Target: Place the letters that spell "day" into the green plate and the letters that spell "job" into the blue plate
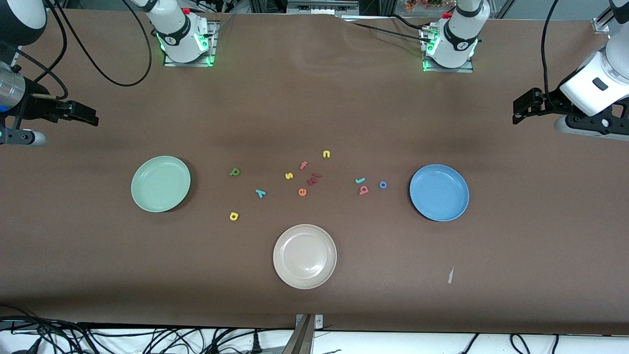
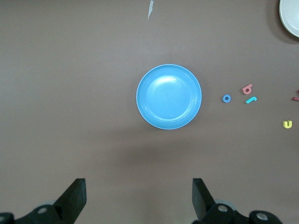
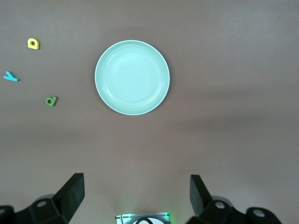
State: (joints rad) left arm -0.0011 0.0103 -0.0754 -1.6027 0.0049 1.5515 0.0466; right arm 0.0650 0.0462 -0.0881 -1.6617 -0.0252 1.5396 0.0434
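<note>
The green plate (image 1: 160, 184) (image 3: 132, 77) lies toward the right arm's end of the table, and the blue plate (image 1: 439, 192) (image 2: 168, 96) toward the left arm's end. Between them on the table lie the olive "d" (image 1: 235, 171) (image 3: 51, 101), teal "y" (image 1: 260, 192) (image 3: 10, 76) and yellow "a" (image 1: 234, 216) (image 3: 33, 44). Close to the blue plate lie the teal "j" (image 1: 360, 180) (image 2: 251, 99), salmon "b" (image 1: 363, 190) (image 2: 247, 89) and blue "o" (image 1: 383, 185) (image 2: 226, 98). My right gripper (image 1: 91, 118) (image 3: 135, 193) hangs open and empty, high over its end of the table. My left gripper (image 1: 516, 110) (image 2: 138, 196) does the same at its end.
A cream-white plate (image 1: 304, 256) sits nearer the front camera, midway between the two plates. Other letters cluster mid-table: yellow "s" (image 1: 289, 175), yellow "n" (image 1: 326, 154), pink "f" (image 1: 303, 165), orange "e" (image 1: 302, 192) and dark red pieces (image 1: 314, 178). A paper scrap (image 1: 450, 275) lies nearer the camera than the blue plate.
</note>
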